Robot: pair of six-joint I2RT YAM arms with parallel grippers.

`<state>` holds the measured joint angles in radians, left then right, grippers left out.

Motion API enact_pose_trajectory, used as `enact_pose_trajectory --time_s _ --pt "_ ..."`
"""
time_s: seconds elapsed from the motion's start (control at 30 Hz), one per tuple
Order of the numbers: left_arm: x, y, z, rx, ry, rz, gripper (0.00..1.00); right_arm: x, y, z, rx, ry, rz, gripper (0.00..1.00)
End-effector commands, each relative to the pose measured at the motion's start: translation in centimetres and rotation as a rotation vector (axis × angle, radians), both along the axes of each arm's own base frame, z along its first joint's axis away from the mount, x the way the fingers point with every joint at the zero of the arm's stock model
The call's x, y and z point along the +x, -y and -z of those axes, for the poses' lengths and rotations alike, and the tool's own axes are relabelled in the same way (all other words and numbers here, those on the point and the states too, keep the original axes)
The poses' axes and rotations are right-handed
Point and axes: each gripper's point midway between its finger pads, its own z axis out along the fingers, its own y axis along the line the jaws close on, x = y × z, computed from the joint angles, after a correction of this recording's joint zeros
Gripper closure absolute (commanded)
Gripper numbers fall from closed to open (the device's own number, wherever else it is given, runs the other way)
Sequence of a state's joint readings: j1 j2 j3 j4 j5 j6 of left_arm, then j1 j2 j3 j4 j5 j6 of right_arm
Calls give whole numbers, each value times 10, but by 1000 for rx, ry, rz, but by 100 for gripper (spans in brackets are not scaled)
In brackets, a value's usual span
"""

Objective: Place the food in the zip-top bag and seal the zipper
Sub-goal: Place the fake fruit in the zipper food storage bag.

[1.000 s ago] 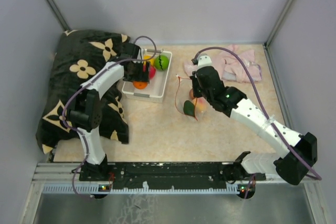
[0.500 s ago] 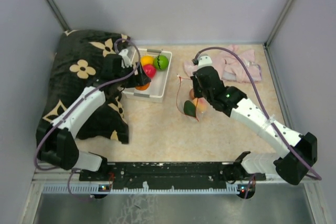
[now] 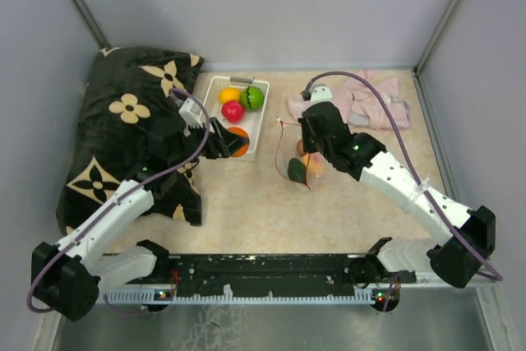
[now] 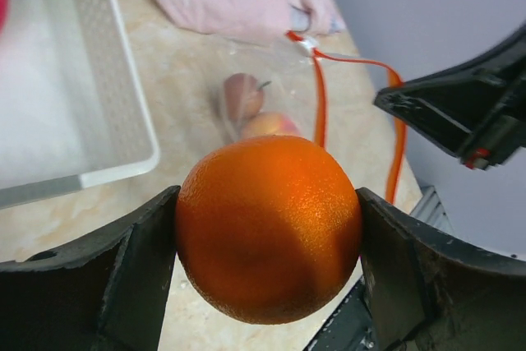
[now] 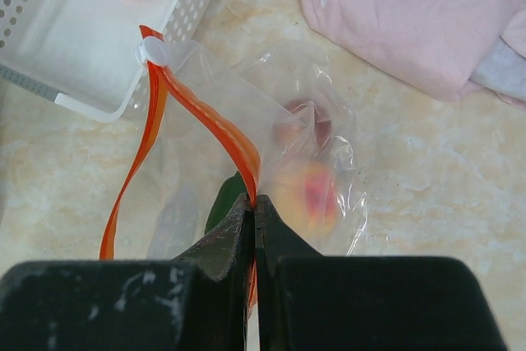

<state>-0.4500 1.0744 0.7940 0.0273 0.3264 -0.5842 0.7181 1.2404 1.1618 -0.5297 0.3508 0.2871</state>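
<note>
My left gripper (image 4: 269, 236) is shut on an orange toy fruit (image 4: 269, 228), held above the near end of the white basket (image 3: 263, 108); from above the orange fruit (image 3: 237, 142) shows at the fingertips. Yellow (image 3: 229, 95), red (image 3: 233, 111) and bright green (image 3: 253, 98) fruits lie in the basket. My right gripper (image 5: 254, 203) is shut on the red-orange zipper (image 5: 214, 121) and holds the mouth of the zip-top bag (image 5: 329, 162) up. Inside the bag lie a peach piece (image 5: 316, 191), a brownish piece (image 5: 304, 121) and a dark green piece (image 5: 226, 199).
A pink cloth (image 3: 370, 100) lies at the back right, just behind the bag. A black flower-patterned cushion (image 3: 131, 113) fills the left side beside the basket. Grey walls close in the table on three sides.
My left arm has swung back out of the basket, carrying the orange fruit up and towards the near right rim. The right gripper and the bag have stayed put.
</note>
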Motion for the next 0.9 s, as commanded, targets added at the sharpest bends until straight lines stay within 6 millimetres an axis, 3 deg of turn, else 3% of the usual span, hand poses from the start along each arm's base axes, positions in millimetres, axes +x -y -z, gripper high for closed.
enact_pose_trajectory --time_s 0.0,0.27,0.53,0.8,0.87 --pt "-21 23 -41 -130 128 76 42 7 -7 -29 51 50 18 98" --pt "-50 66 -60 -229 211 193 41 4 -3 -36 54 43 30 98" --pt "-58 102 -64 -298 270 231 41 -2 -5 -37 81 22 20 98" --pt "-48 133 -40 -249 271 215 41 -7 -7 -40 101 7 10 98" --pt "-40 136 -25 -178 271 176 40 -7 -8 -39 98 -4 6 98"
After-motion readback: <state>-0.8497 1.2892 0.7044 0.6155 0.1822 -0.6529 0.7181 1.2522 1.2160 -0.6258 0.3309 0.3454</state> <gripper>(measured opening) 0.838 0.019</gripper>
